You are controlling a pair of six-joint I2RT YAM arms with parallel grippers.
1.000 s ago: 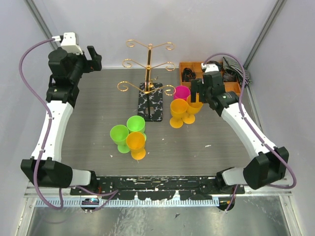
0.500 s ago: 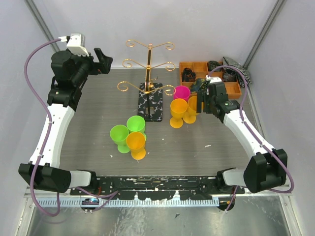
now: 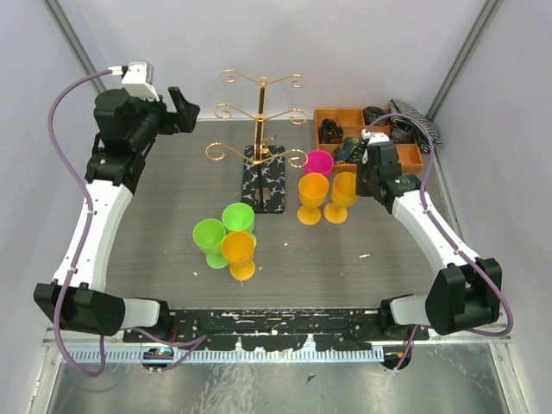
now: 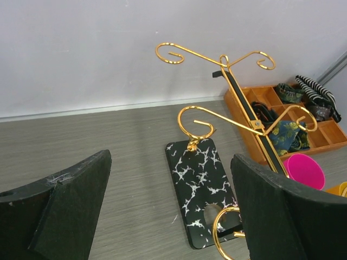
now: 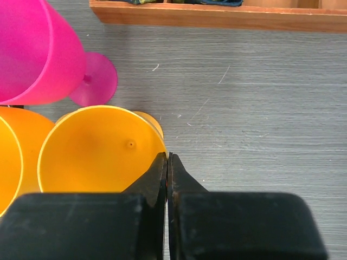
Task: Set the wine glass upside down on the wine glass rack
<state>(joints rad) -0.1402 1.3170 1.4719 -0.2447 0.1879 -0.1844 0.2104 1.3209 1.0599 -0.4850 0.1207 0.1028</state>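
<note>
The gold wine glass rack [image 3: 260,116] stands on its black speckled base [image 3: 266,179] at the back middle; in the left wrist view the rack [image 4: 238,92] and its base [image 4: 201,181] lie ahead. My right gripper [image 3: 357,178] is shut on the rim of an upright orange wine glass [image 3: 343,191]. In the right wrist view the gripper [image 5: 168,157] has one finger inside the bowl of the glass [image 5: 92,154] and the other outside. My left gripper [image 3: 185,109] hangs open and holds nothing, left of the rack and well above the table; it also shows open in its own view [image 4: 171,158].
A pink glass [image 3: 318,161] and a second orange glass [image 3: 312,197] stand beside the held one. Two green glasses [image 3: 237,217] and an orange glass [image 3: 239,253] cluster near the front middle. An orange compartment tray [image 3: 405,153] with dark items sits at the back right.
My right gripper has moved in over the orange glass and shut on its rim. My left arm swung a little to the right toward the rack, still open.
</note>
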